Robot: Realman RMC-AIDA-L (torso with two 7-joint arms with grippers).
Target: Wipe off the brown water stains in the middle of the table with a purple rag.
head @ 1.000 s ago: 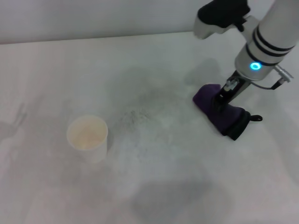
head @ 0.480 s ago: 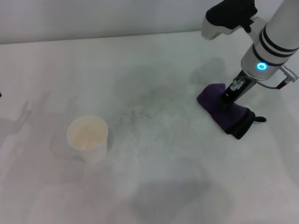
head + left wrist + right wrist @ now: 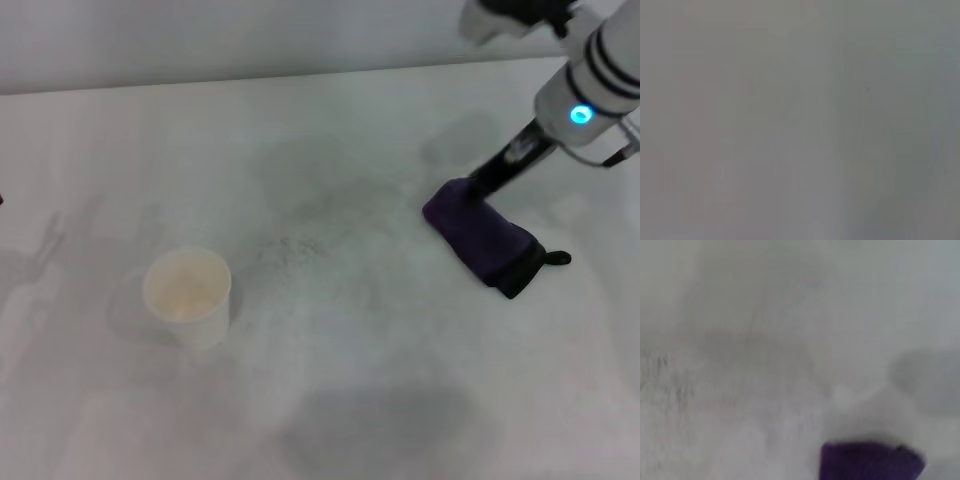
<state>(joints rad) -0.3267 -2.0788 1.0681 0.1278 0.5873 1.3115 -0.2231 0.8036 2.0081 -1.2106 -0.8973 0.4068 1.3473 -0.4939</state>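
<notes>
The right end effector (image 3: 480, 188) sits at the far end of the purple rag (image 3: 485, 240); whether it grips cannot be told. The rag lies on the surface (image 3: 330, 400) right of centre, its long axis running diagonally toward the robot's right. No brown puddle shows.

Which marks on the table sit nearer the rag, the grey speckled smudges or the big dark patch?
The grey speckled smudges in mid-table; they lie level with the purple rag. The big dark patch is at the near edge.
</notes>
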